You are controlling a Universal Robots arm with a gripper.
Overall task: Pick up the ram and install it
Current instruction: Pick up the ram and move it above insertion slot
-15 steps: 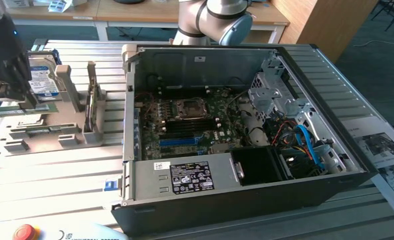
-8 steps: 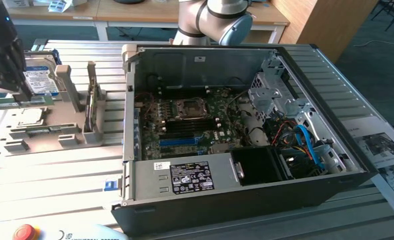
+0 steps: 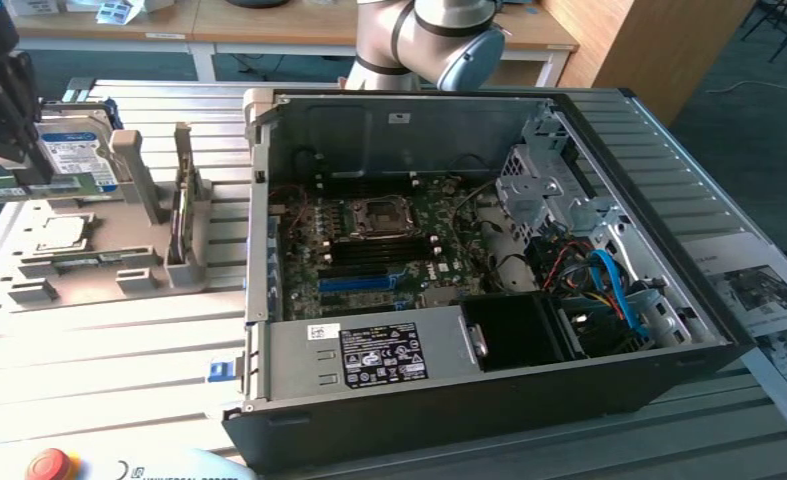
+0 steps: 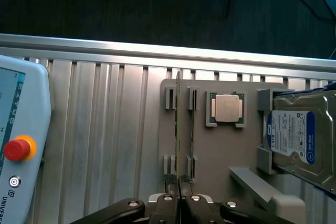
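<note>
The gripper [image 4: 179, 184] pinches the ram [image 4: 178, 129] near its middle, with its fingers pressed tight on the thin green stick. The ram hangs over the grey tray [image 4: 210, 150], near the chip [image 4: 228, 108] and the hard drive [image 4: 299, 140]. The case [image 3: 500, 400] sits apart, on the exterior view's right.

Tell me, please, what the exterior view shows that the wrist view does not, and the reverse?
Exterior view adds: the open case, its motherboard, and papers on the exterior view's right. Wrist view adds: a close look at the gripper shut on the ram, seen edge-on. Both share: the ram, CPU, hard drive, pendant and slatted table.
</note>
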